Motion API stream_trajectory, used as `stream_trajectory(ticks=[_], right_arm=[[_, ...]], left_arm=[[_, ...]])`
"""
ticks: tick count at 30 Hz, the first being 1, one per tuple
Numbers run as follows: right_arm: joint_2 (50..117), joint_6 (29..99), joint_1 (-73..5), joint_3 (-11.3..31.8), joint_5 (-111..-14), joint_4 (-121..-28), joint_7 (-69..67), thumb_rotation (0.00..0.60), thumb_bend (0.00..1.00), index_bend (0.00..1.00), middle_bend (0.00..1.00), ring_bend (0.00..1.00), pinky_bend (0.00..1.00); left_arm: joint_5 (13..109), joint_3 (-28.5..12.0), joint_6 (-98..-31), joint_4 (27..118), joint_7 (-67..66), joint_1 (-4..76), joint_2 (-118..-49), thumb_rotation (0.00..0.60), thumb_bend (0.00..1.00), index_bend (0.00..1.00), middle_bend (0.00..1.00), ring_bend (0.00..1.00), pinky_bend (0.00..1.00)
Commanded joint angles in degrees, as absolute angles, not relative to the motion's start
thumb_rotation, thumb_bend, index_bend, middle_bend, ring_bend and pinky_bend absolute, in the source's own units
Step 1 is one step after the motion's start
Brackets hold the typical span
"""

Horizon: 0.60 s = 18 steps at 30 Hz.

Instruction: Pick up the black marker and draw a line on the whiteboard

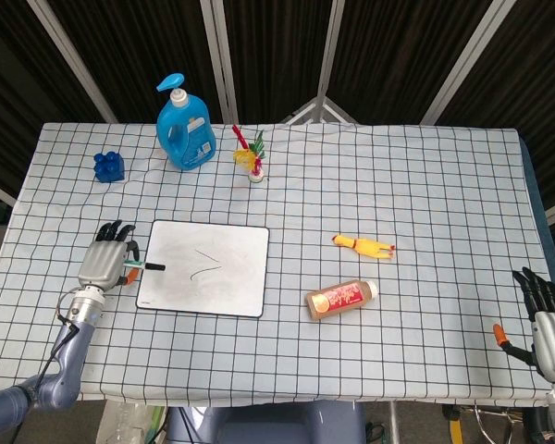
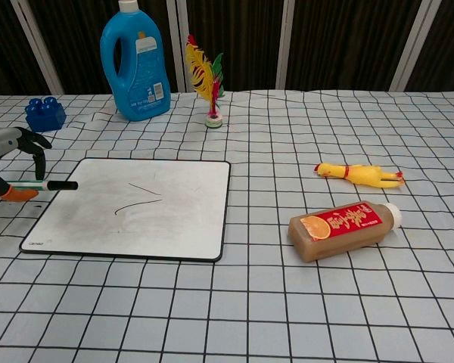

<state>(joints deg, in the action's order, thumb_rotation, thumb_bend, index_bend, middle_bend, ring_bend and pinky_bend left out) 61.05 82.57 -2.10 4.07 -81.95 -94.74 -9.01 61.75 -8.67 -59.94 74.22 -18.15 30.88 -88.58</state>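
The whiteboard [image 1: 203, 279] [image 2: 136, 208] lies flat on the checked cloth and carries two short dark strokes near its middle. My left hand [image 1: 106, 265] [image 2: 7, 155] is just off the board's left edge, low over the table. It holds the black marker [image 1: 144, 266] [image 2: 47, 185] roughly level, black cap end pointing right over the board's left rim. My right hand [image 1: 548, 326] rests at the table's front right corner, fingers spread, nothing in it; the chest view does not show it.
A blue detergent bottle [image 1: 184, 122] [image 2: 135, 63], a blue toy block [image 1: 109, 166] [image 2: 45, 113] and a feathered shuttlecock toy [image 1: 251, 155] [image 2: 204, 79] stand at the back. A yellow rubber chicken [image 1: 363, 245] [image 2: 359, 173] and a lying sauce bottle [image 1: 340, 298] [image 2: 345, 228] are right of the board.
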Motion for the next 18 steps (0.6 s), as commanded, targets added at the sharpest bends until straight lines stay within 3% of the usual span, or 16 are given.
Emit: stream_trajectory(ticks=[1,11,18], right_arm=[[61.04,82.59,-2.08,4.06,-81.99,-94.69,-9.02,0.600,0.35,0.00,0.00,0.00,0.00],[60.88,82.87,-1.96,4.01,-82.23,-94.73,-9.15,0.600,0.35,0.00,0.00,0.00,0.00],[60.85,82.46,-2.10,3.62,-82.70,-94.71,-8.53,0.600,0.35,0.00,0.00,0.00,0.00]], left_arm=[[60.84,-9.18,-59.69,73.08,-18.55,31.26,-89.78,0.600,0.34,0.53,0.01,0.00,0.00],[59.31,-9.44,-60.37,76.13,-18.96,30.32,-88.70,0.600,0.27,0.36,0.00,0.00,0.00],[60.64,-9.78,-65.09,84.13,-15.98,26.90,-83.15,0.600,0.22,0.20,0.00,0.00,0.00]])
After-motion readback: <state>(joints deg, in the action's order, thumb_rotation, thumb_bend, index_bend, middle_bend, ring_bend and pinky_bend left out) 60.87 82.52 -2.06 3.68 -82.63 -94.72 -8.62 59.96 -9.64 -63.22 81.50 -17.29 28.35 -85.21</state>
